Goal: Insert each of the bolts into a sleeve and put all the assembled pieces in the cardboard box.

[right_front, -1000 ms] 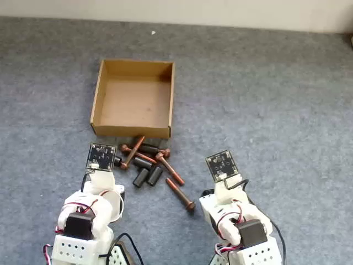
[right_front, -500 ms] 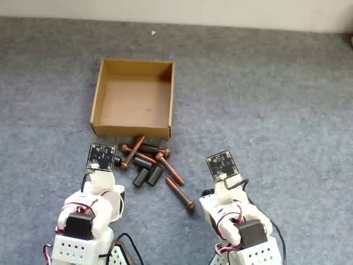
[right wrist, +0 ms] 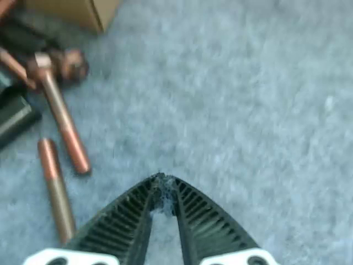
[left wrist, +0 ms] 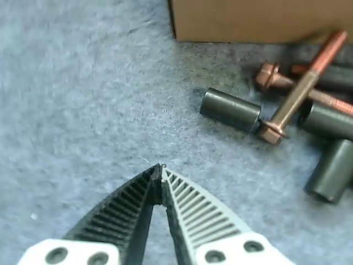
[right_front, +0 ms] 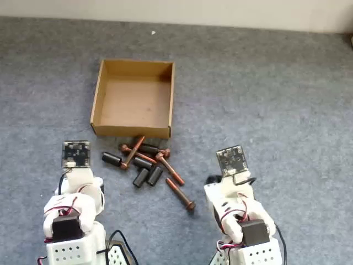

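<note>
The open cardboard box [right_front: 134, 98] stands on the grey carpet with nothing inside. Just in front of it lies a pile of several copper bolts [right_front: 169, 169] and several black sleeves [right_front: 148, 176], all separate. One bolt [right_front: 181, 194] lies apart toward the right arm, and one sleeve [right_front: 111, 159] sits at the pile's left end. My left gripper [left wrist: 160, 170] is shut and empty, low over bare carpet to the left of that sleeve [left wrist: 230, 110] and a bolt [left wrist: 300, 94]. My right gripper [right wrist: 164, 181] is shut and empty, over carpet to the right of two bolts [right wrist: 58, 113].
The left arm [right_front: 74, 190] and the right arm [right_front: 234, 199] stand near the front edge, either side of the pile. The box's front wall [left wrist: 259, 22] rises just behind the parts. A pale wall runs along the far edge.
The left arm has swung left, away from the pile, uncovering the leftmost sleeve. The right arm has shifted slightly right. The bolts, sleeves and box have not moved.
</note>
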Robot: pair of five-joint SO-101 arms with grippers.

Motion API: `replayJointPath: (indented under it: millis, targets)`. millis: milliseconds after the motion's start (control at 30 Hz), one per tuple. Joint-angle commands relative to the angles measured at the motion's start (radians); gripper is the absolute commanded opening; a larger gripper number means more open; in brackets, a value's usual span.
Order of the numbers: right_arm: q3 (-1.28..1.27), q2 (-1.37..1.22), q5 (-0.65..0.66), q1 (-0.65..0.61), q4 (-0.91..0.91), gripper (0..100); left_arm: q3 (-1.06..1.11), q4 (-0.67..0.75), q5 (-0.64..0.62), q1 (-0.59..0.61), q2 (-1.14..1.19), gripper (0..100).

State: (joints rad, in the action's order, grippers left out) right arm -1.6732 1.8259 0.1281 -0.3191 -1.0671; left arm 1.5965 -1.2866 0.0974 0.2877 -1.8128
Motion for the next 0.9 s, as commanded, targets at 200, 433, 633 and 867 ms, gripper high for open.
replayJointPath:
  millis: [200,433,633,867]
  targets:
    - [0.122,0.001,-0.006,-0.128,0.025,0.9,-0.015,0.025,0.071,0.114,-0.008,1]
    - [0.410,-0.381,-0.086,-0.249,0.027,1.2,-0.013,0.020,0.044,0.120,-0.008,15]
    - [0.682,-0.858,-0.342,-0.344,0.024,12.1,-0.010,0.021,-0.071,0.137,-0.007,24]
    - [0.918,-1.297,-0.509,-0.463,0.031,16.3,0.008,0.041,-0.071,0.162,-0.008,24]
